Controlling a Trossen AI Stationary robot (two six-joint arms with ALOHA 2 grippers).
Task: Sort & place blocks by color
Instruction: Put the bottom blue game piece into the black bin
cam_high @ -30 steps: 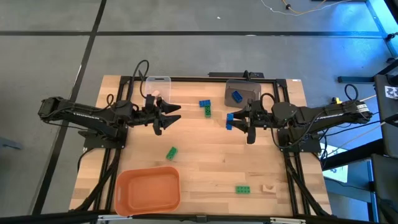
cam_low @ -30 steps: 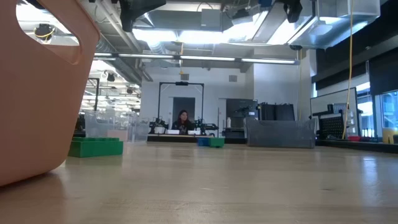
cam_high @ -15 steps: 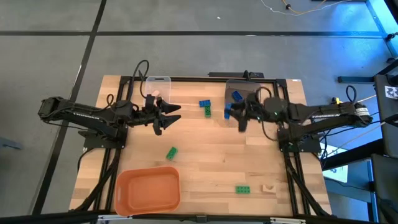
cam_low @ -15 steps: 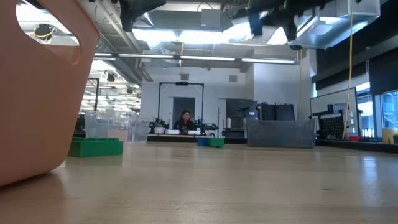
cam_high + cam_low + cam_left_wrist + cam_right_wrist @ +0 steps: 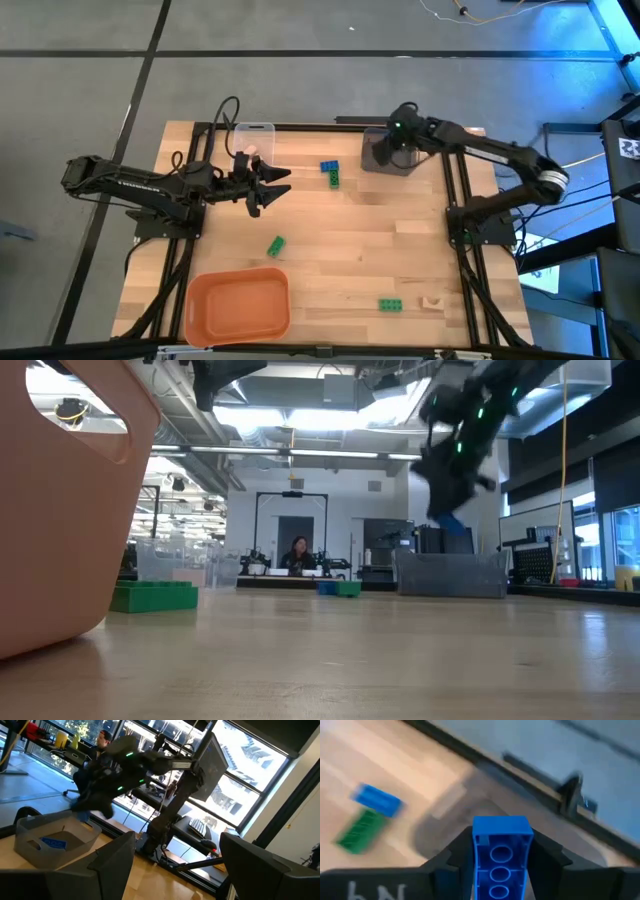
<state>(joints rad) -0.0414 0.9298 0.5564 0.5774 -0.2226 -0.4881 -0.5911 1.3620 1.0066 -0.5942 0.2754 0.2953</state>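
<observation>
My right gripper point(image 5: 384, 152) hovers over the grey bin point(image 5: 404, 163) at the table's far edge, shut on a blue block point(image 5: 501, 851), also seen in the low view point(image 5: 452, 523). Another blue block point(image 5: 52, 842) lies inside that bin. On the table rest a blue block point(image 5: 329, 166) touching a green one point(image 5: 334, 179), a green block point(image 5: 275, 245), a green block point(image 5: 390, 304) and a tan block point(image 5: 431, 301). My left gripper point(image 5: 272, 186) is open, waiting near the clear bin point(image 5: 254, 133), which holds a tan block point(image 5: 250, 152). My right gripper pinches the blue block by its two long sides point(image 5: 480, 862), one finger point(image 5: 451, 865) on each side, the hollow underside facing the wrist camera. The fingers slant downward from the table's right. The block is lifted clear above the grey bin point(image 5: 450, 575).
An orange bin point(image 5: 238, 305) stands at the near left corner and fills the low view's left point(image 5: 60, 500). The black frame rails point(image 5: 462, 200) run along the table's sides. Bare wood lies in the middle point(image 5: 340, 240). A person point(image 5: 298, 552) sits far behind the table.
My right gripper has swung from the table's middle right toward the far edge, reaching out over the grey bin and carrying the blue block with it. It has stayed shut on the block. The blocks on the table have kept their places.
</observation>
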